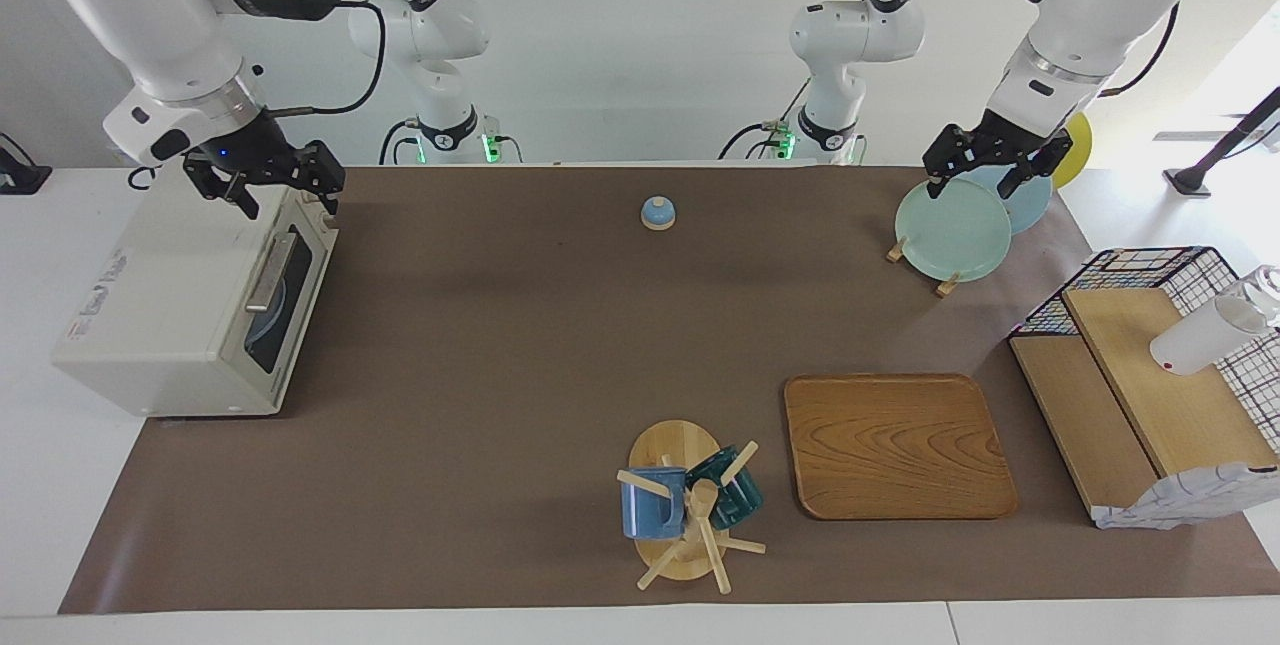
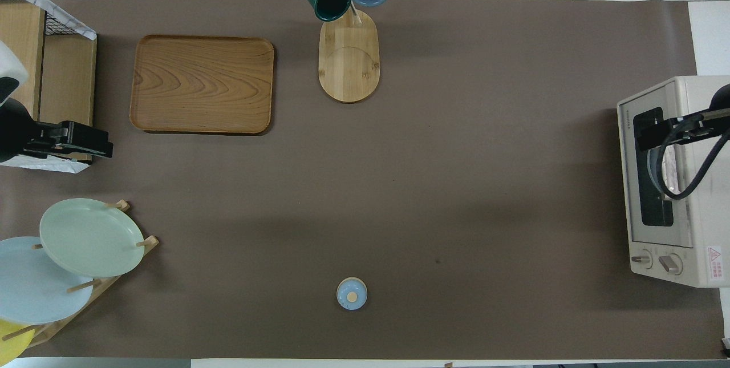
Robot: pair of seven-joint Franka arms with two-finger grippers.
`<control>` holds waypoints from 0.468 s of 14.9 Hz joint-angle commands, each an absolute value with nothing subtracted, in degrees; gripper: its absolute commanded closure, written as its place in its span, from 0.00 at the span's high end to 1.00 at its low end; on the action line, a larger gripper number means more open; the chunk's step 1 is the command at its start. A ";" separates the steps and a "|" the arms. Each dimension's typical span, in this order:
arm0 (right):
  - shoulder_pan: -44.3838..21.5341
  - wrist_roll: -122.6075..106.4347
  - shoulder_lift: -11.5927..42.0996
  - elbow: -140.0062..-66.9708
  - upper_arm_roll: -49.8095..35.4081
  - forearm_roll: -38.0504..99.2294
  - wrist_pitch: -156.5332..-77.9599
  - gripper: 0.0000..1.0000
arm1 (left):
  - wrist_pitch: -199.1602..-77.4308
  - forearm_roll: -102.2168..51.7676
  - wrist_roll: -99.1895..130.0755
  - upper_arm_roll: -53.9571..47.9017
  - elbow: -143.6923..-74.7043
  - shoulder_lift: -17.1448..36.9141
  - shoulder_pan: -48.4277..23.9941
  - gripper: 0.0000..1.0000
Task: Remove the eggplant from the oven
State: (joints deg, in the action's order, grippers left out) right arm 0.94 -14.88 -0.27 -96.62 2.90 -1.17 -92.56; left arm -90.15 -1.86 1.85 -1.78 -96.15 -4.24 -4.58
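The cream-white oven (image 1: 180, 315) stands at the right arm's end of the table with its door shut; it also shows in the overhead view (image 2: 684, 185). Its silver handle (image 1: 270, 271) runs along the dark glass. A pale round plate shows faintly through the window. The eggplant is hidden. My right gripper (image 1: 285, 197) hangs open and empty over the oven's top edge near the door; it also shows in the overhead view (image 2: 647, 137). My left gripper (image 1: 970, 187) waits, open and empty, high above the table between the plate rack and the tray; it also shows in the overhead view (image 2: 100, 148).
A plate rack (image 1: 920, 265) holds a green plate (image 1: 952, 230) and a blue one. A wooden tray (image 1: 895, 445) and a mug tree (image 1: 690, 510) with two mugs lie farther from the robots. A small blue knobbed lid (image 1: 658, 213) sits mid-table. A wire shelf (image 1: 1150, 365) holds a white bottle.
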 commanded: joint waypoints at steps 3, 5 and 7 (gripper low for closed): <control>2.11 -18.55 -5.70 -109.13 4.74 -0.70 -101.93 0.00 | -89.21 -2.37 1.32 -2.20 -95.71 -4.13 -3.69 1.00; 2.20 -13.65 -7.55 -114.15 4.92 -3.49 -105.37 0.00 | -89.21 -2.37 1.32 -2.20 -95.71 -4.13 -3.69 1.00; 3.68 -10.91 -7.03 -115.66 5.10 -5.62 -107.13 0.00 | -89.21 -2.37 1.32 -2.20 -95.71 -4.13 -3.69 1.00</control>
